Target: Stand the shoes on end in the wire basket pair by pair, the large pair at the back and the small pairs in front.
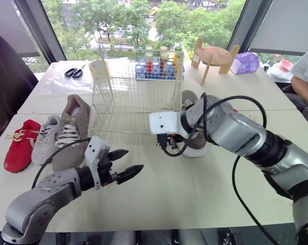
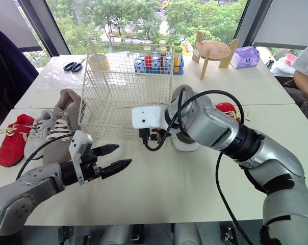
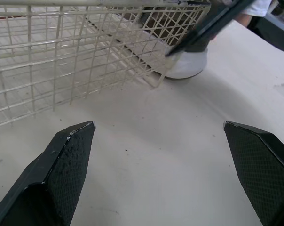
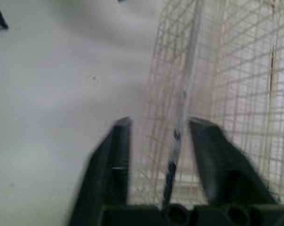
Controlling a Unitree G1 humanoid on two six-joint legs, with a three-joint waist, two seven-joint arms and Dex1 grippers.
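Note:
The wire basket (image 1: 136, 97) stands mid-table. To its left lie a small red shoe (image 1: 20, 145), a small white shoe (image 1: 44, 139) and a large grey-brown shoe (image 1: 72, 127). A second large shoe (image 2: 187, 143), white-soled, sits at the basket's right front corner, mostly hidden by my right arm. Another red shoe (image 2: 226, 108) peeks out behind that arm. My right gripper (image 4: 156, 125) is open at the basket's front right corner, its fingers either side of a basket wire without gripping it. My left gripper (image 1: 124, 164) is open over bare table in front of the basket, holding nothing.
Behind the basket are scissors (image 1: 75, 71), a blue crate of bottles (image 1: 156, 67), a wooden stand (image 1: 215, 56) and a purple tissue pack (image 1: 245, 62). A person (image 1: 304, 71) sits at the far right. Bare tabletop (image 1: 195, 189) lies in front of the basket.

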